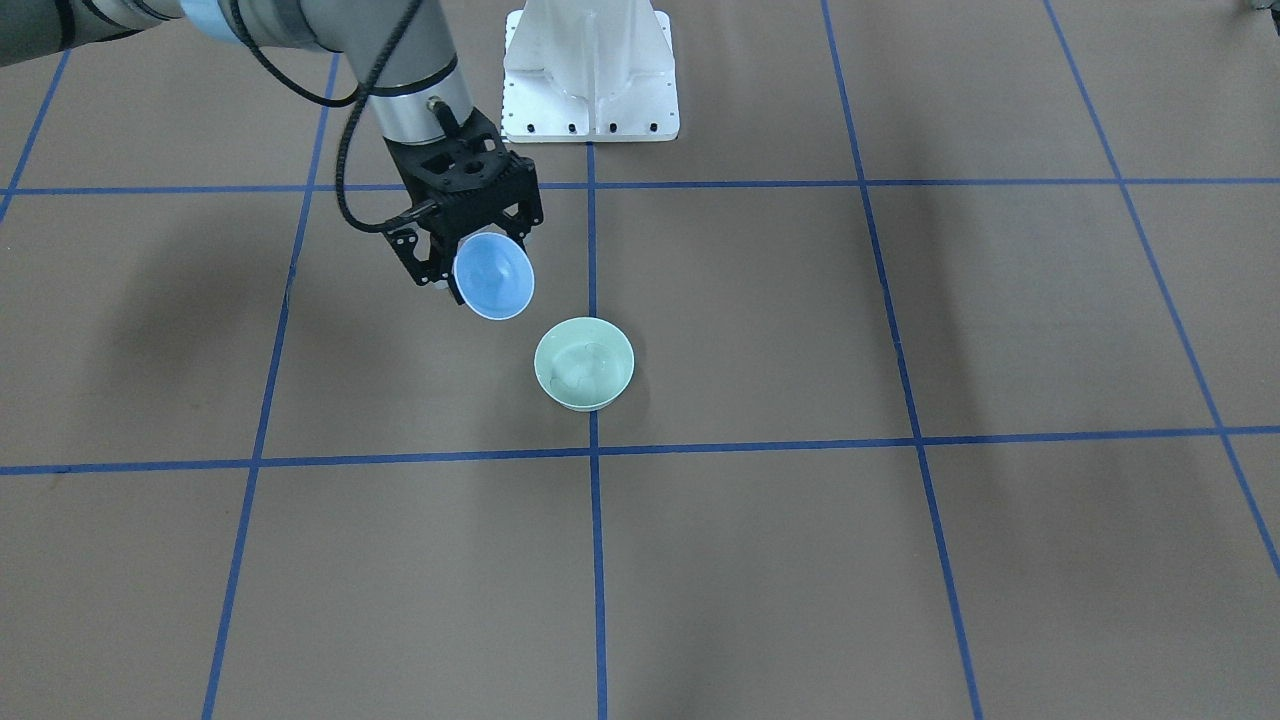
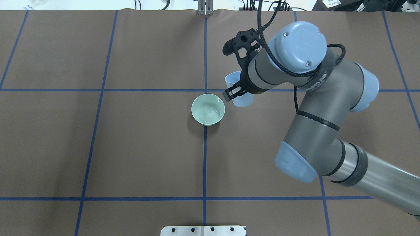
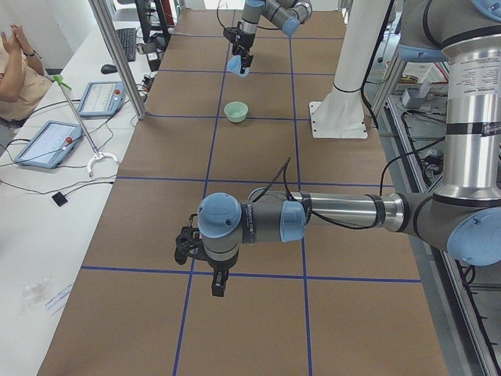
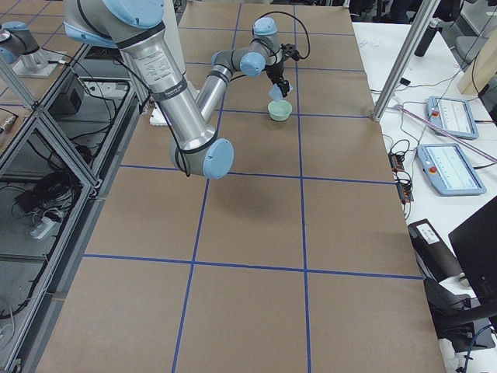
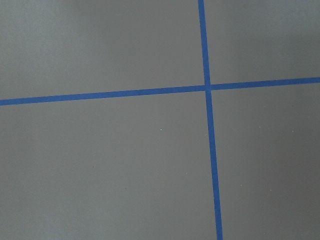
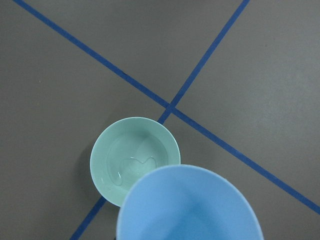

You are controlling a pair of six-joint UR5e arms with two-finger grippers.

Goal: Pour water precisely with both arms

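My right gripper (image 1: 470,245) is shut on a pale blue cup (image 1: 494,276). It holds the cup tilted, mouth toward a mint green bowl (image 1: 584,363), above the table and just beside the bowl's rim. The overhead view shows the cup (image 2: 242,100) to the right of the bowl (image 2: 208,109). A small glossy pool of water (image 6: 134,165) lies in the bowl (image 6: 107,150), and I see no trickle. The cup's rim (image 6: 187,205) fills the right wrist view's lower edge. My left gripper (image 3: 218,285) hangs over bare table far from the bowl; I cannot tell if it is open.
The white bolted pedestal (image 1: 590,75) stands behind the bowl. Blue tape lines (image 5: 207,87) grid the brown table. Control tablets (image 4: 450,167) and cables lie on the side bench, and a person (image 3: 16,70) sits beside it.
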